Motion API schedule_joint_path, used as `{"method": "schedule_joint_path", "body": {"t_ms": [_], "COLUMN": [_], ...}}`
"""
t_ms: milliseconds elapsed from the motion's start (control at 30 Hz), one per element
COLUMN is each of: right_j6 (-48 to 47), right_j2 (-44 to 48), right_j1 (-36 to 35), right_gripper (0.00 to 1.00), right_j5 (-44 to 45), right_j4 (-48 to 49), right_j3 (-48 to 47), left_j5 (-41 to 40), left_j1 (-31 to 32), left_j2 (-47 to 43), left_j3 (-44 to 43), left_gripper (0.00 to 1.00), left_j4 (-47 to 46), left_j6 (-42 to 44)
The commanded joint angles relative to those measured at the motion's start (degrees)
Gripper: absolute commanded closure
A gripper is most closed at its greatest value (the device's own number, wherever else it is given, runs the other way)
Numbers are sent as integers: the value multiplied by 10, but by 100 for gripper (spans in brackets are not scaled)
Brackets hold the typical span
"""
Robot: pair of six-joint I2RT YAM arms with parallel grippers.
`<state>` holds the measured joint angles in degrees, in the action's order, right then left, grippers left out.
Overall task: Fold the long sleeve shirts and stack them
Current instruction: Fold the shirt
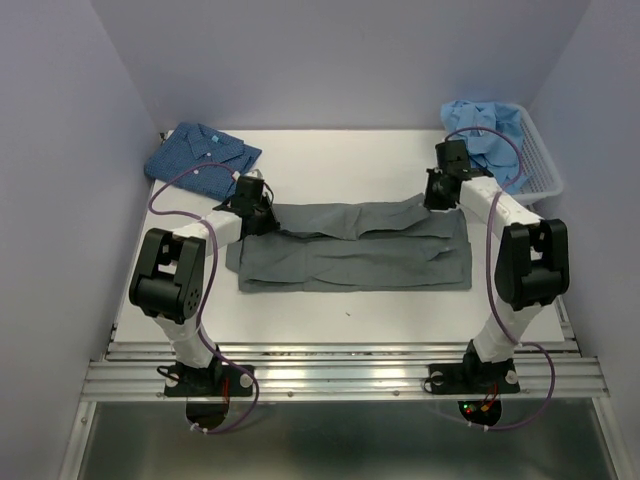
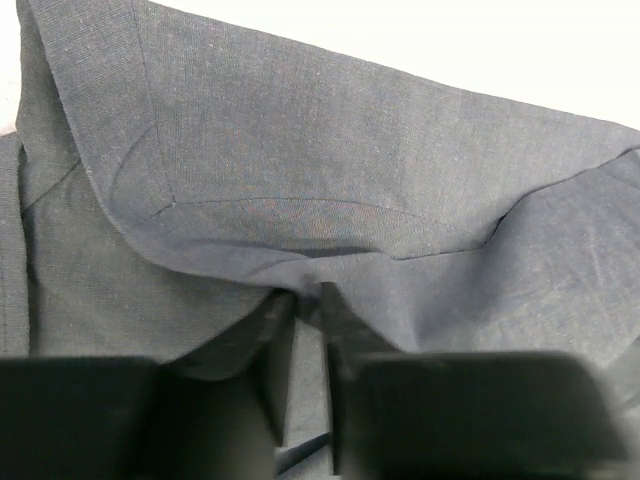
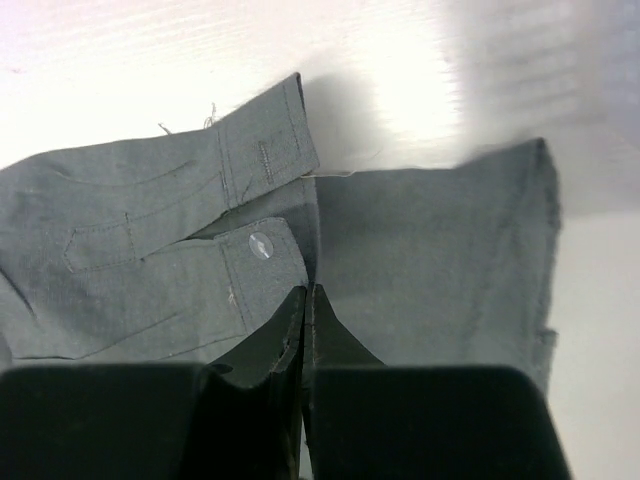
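A plain dark grey shirt (image 1: pixel 355 250) lies spread across the middle of the table, folded into a long band. My left gripper (image 1: pixel 258 205) is at its back left corner, closing on a raised fold of the grey cloth (image 2: pixel 300 150), which drapes over the fingertips (image 2: pixel 327 300). My right gripper (image 1: pixel 437 195) is at the back right corner, jaws pressed together on the cloth edge (image 3: pixel 430 260) beside an unbuttoned cuff (image 3: pixel 262 245). A folded dark blue patterned shirt (image 1: pixel 203 152) lies at the back left. Light blue shirts (image 1: pixel 488 128) are heaped in the basket.
The white slatted basket (image 1: pixel 545 170) stands at the back right corner, close behind the right arm. Purple cables loop from both arms. The white table's front edge meets a metal rail with the arm bases.
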<state>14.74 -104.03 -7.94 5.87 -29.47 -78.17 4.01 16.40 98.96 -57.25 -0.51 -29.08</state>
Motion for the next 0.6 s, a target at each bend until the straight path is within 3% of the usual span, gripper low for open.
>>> {"method": "schedule_joint_path", "body": {"t_ms": [0, 100, 333, 567], "right_j6": [-11, -11, -19, -22], "right_j2": [51, 72, 97, 88], "right_j1": [-1, -1, -1, -1], "right_gripper": [99, 99, 99, 99], "right_j5": [58, 78, 97, 100], "right_j4": [-47, -66, -90, -146], "right_j3": [-25, -28, -51, -166], "left_j5": [-4, -2, -1, -25], "left_j1": [-1, -1, -1, -1], "left_j2": [-2, 3, 3, -22], "left_j3": [-10, -11, -15, -25], "left_gripper": [78, 99, 100, 100], "left_j4": [-6, -5, -4, -9], "left_j6": [5, 7, 4, 3]}}
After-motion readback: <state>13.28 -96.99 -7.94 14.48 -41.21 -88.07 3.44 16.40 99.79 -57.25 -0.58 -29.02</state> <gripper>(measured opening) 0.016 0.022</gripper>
